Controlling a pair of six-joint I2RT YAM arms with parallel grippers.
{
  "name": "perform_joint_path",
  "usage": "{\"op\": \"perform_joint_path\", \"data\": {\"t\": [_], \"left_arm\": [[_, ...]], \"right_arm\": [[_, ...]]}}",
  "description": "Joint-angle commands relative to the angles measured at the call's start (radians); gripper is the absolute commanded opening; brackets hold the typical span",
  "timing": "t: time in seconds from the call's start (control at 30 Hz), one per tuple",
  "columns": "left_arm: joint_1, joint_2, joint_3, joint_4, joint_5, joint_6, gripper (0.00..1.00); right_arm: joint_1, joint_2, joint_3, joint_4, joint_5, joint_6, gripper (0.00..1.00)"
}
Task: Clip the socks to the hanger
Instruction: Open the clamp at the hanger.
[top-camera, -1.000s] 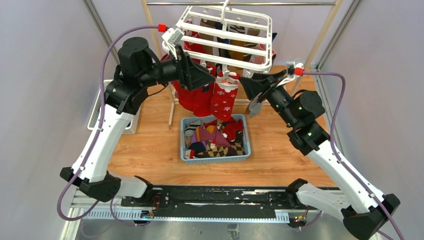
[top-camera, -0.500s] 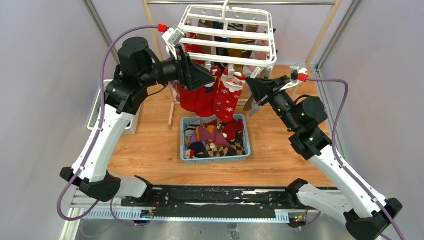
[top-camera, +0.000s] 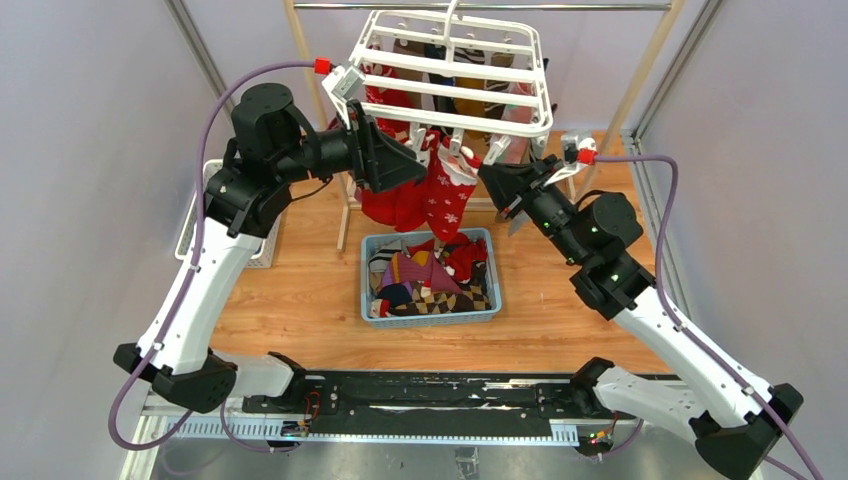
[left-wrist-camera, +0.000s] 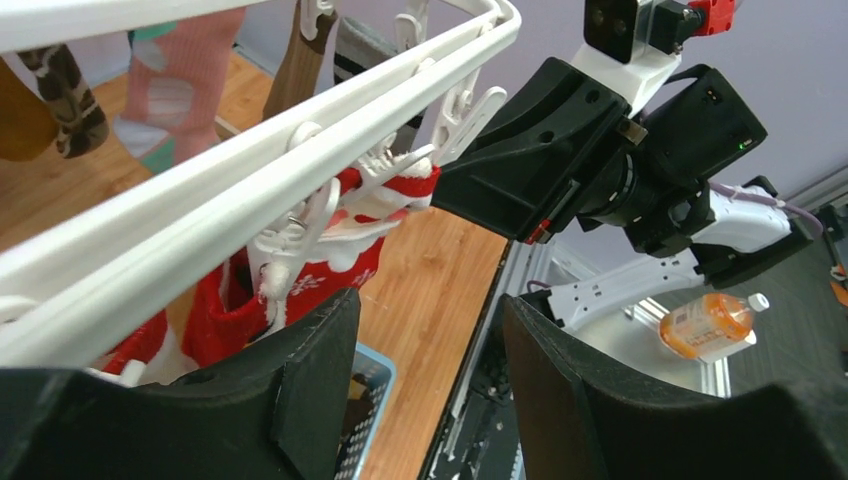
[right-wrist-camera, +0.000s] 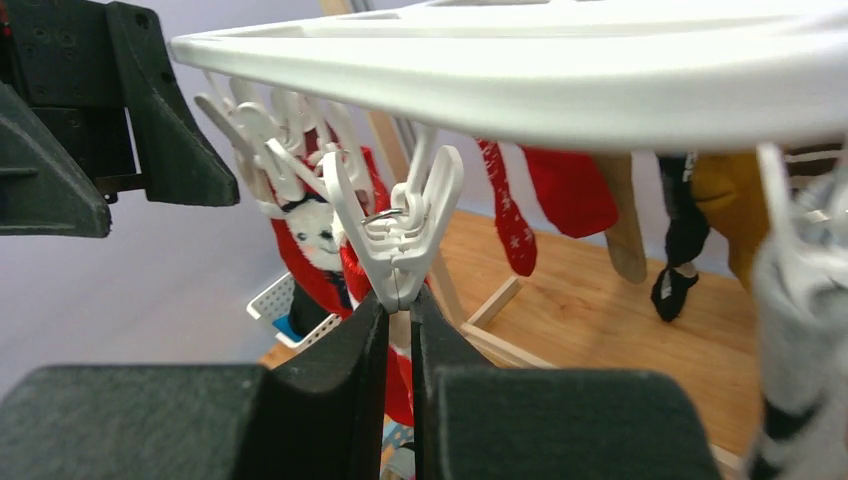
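Sock, red, at hanger clip: left end effector open, right end effector closed under clip; seat sock deep.

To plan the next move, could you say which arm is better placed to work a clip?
Right, likely: the right gripper sits just under a clip, fingers closed about its tip. The left gripper is open and empty.

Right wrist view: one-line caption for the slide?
Right gripper closed on the lower tip of a white clip hanging from the hanger, red socks behind.
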Motion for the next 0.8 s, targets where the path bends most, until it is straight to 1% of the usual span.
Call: {"op": "perform_joint_path", "data": {"t": [0.0, 0.17, 0.4, 0.47, 0.5, 0.6, 0.77], "left_arm": [[-0.016, -0.023, -0.029, -0.001, 0.052, -0.032, 0.6], [-0.039, -0.038, -0.034, -0.021, 0.059, -0.035, 0.63], [-0.04, -0.06, -0.057, -0.035, 0.024, -0.045, 0.61], [-0.04, -0.054, -0.045, -0.025, 0.033, -0.049, 0.56], [-0.039, -0.047, -0.036, -0.016, 0.038, -0.052, 0.55], [-0.04, -0.012, 0.007, 0.009, 0.059, -0.077, 0.55], [-0.04, 0.047, 0.061, 0.02, 0.063, -0.084, 0.59]], "right_arm": [[0.076, 0.049, 0.069, -0.028, -0.02, -0.019, 0.0], [0.15, 0.108, 0.116, -0.036, 0.006, -0.039, 0.0], [0.182, 0.153, 0.153, -0.026, -0.008, -0.005, 0.0], [0.186, 0.165, 0.163, -0.023, -0.037, 0.013, 0.0], [0.186, 0.171, 0.17, -0.024, -0.052, 0.021, 0.0], [0.186, 0.181, 0.178, -0.016, -0.096, 0.052, 0.0], [0.186, 0.182, 0.173, -0.001, -0.164, 0.101, 0.0]]}}
